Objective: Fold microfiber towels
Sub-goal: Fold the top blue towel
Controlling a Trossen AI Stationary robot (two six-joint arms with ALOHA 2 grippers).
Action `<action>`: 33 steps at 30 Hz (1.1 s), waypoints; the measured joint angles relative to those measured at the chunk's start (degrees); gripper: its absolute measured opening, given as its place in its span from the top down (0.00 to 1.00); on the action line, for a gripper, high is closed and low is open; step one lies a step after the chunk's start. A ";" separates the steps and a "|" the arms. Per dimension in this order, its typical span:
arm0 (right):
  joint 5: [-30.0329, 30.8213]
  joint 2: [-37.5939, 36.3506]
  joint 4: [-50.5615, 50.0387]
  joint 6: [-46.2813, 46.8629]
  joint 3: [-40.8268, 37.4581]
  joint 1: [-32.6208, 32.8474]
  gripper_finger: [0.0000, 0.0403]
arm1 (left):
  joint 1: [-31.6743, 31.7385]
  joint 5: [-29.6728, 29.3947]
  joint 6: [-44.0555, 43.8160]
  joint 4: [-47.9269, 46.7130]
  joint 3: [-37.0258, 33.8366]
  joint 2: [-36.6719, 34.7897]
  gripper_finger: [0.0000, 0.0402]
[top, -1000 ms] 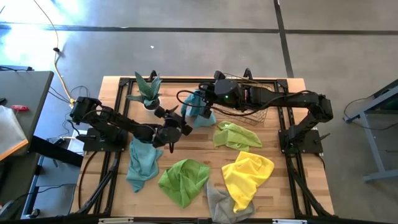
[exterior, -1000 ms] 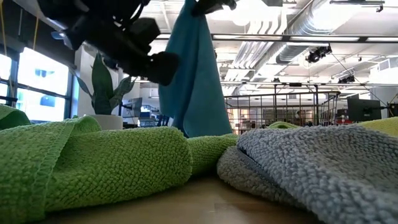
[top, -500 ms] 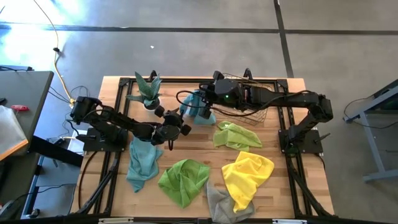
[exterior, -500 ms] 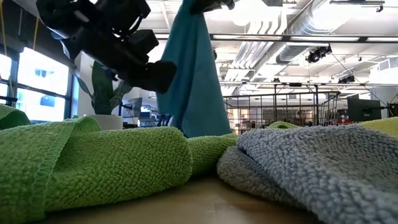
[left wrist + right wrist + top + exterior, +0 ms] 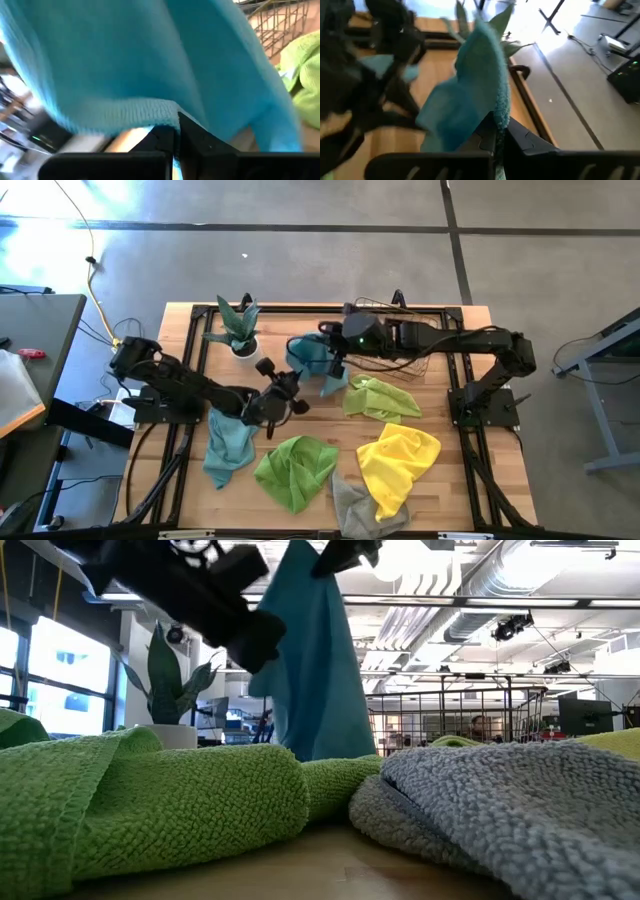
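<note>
High view: teal towel (image 5: 318,360) hangs above the bench (image 5: 450,480) centre-back, right gripper (image 5: 338,352) and left gripper (image 5: 285,388) both w/ jaws clamped on its edges. Judged early: nothing folded yet, other five towels lie crumpled.

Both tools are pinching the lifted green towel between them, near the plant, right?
Not green: the lifted towel is teal, as the high view shows. The right tool is shut on one edge and the left tool on another, near the plant. The green towels lie on the table.
</note>
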 joint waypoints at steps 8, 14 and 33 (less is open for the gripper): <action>3.02 -1.24 10.31 -0.88 -11.49 3.80 1.00 | -4.56 -5.28 4.20 -6.15 0.44 -8.23 1.00; 4.18 -6.40 30.49 -0.87 -25.23 6.41 1.00 | -5.71 -0.77 4.23 -13.58 0.52 -15.90 1.00; 4.25 -8.57 72.66 -22.92 -41.91 4.97 1.00 | -4.44 2.08 28.19 -23.24 6.92 -28.52 1.00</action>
